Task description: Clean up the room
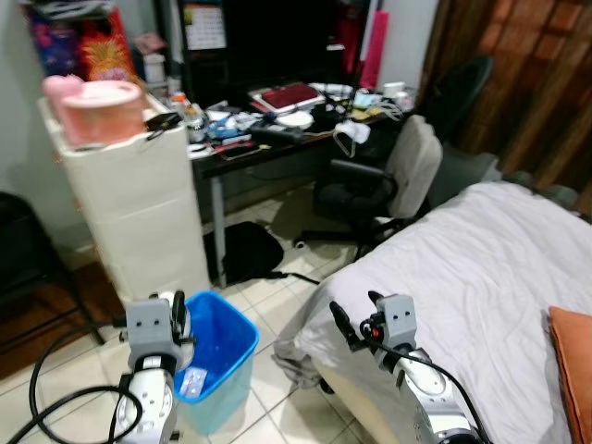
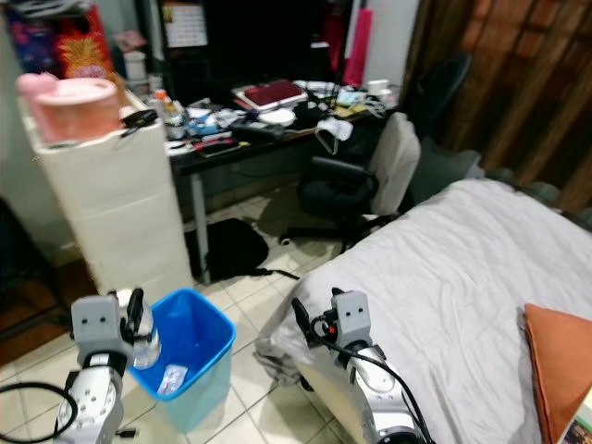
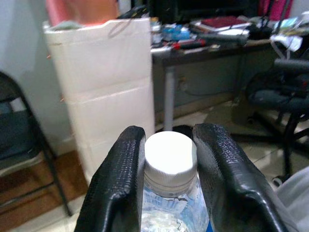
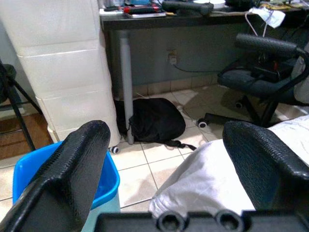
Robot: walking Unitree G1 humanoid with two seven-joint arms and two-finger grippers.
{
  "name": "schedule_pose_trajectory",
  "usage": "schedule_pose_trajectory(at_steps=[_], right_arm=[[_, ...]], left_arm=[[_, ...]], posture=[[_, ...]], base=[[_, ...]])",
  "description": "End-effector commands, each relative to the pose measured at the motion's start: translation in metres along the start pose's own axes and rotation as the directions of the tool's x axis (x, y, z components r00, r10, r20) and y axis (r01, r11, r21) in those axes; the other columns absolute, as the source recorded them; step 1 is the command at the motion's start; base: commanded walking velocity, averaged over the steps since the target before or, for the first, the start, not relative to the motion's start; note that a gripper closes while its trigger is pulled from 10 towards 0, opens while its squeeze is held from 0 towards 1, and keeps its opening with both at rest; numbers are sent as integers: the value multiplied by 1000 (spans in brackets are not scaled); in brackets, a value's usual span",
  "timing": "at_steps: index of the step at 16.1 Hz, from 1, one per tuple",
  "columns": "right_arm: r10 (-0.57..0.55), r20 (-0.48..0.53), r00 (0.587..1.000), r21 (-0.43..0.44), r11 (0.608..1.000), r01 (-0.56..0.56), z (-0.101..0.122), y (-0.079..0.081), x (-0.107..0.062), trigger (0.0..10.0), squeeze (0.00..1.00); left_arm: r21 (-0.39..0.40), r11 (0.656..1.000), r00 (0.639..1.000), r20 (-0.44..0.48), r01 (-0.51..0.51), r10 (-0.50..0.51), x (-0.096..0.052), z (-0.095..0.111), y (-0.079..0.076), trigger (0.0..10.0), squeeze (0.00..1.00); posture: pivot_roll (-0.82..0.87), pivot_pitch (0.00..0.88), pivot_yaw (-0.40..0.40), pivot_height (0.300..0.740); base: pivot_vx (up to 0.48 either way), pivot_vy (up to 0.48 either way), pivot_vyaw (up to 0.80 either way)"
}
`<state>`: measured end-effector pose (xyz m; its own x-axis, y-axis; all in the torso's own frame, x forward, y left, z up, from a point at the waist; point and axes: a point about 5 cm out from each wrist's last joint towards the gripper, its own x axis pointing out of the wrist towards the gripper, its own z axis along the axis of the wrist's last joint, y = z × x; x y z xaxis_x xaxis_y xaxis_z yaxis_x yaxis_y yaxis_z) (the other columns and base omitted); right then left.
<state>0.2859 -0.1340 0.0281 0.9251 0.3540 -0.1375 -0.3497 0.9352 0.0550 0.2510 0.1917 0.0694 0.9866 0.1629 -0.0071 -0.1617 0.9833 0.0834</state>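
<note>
The left hand is clamped on a clear plastic water bottle with a white screw cap, its two black fingers pressed against either side of the neck just under the cap. In the head views this hand hangs at the near left rim of a bright blue plastic waste bin that stands on the pale tiled floor; the bottle sits at the bin's left rim, not yet inside. A small blue-and-white packet lies in the bottom of the bin.

The right hand is held out over the near corner of the bed, its fingers spread wide with nothing between them. The bed's grey-white rumpled sheet drapes off that corner toward the floor, just beside the bin. An orange cushion lies at the bed's right edge.

Behind the bin stands a tall white drawer unit with a pink round container on top. Next to it is a dark table crowded with clutter, a red book among it. A black bag lies on the floor under the table's left end, and a black office chair with a grey backrest stands between table and bed.
</note>
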Motion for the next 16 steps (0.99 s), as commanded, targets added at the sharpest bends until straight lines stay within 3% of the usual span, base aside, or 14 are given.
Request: schedule_pose_trajectory(at_steps=[1, 5, 10, 12, 16], right_arm=[[5, 7, 1000, -3, 1000, -5, 3, -1, 2, 10000, 0], [35, -5, 999, -3, 999, -35, 1, -1, 1, 10000, 0], [81, -31, 996, -17, 997, -82, -3, 1, -2, 10000, 0], [101, -44, 994, -5, 995, -102, -6, 2, -3, 10000, 0], [115, -63, 991, -16, 993, -116, -8, 2, -5, 10000, 0]], left_arm=[[-6, 1000, 1000, 27, 0, 0, 3, 4, 1, 10000, 0], [-16, 1000, 999, 32, 7, -6, 5, 3, -1, 10000, 0], [-38, 999, 999, 31, 30, -29, 5, 1, -9, 10000, 0], [-25, 999, 999, 29, 25, -24, 7, 0, -8, 10000, 0], [-13, 1000, 1000, 24, -12, 13, 15, -1, 2, 10000, 0]], posture=[[149, 0, -51, 740], [140, 0, -51, 740], [136, 0, -61, 740], [131, 3, -65, 740], [122, 12, -69, 740]], base=[[465, 0, 0], [463, 0, 0], [464, 0, 671], [465, 0, 619], [349, 0, 0]])
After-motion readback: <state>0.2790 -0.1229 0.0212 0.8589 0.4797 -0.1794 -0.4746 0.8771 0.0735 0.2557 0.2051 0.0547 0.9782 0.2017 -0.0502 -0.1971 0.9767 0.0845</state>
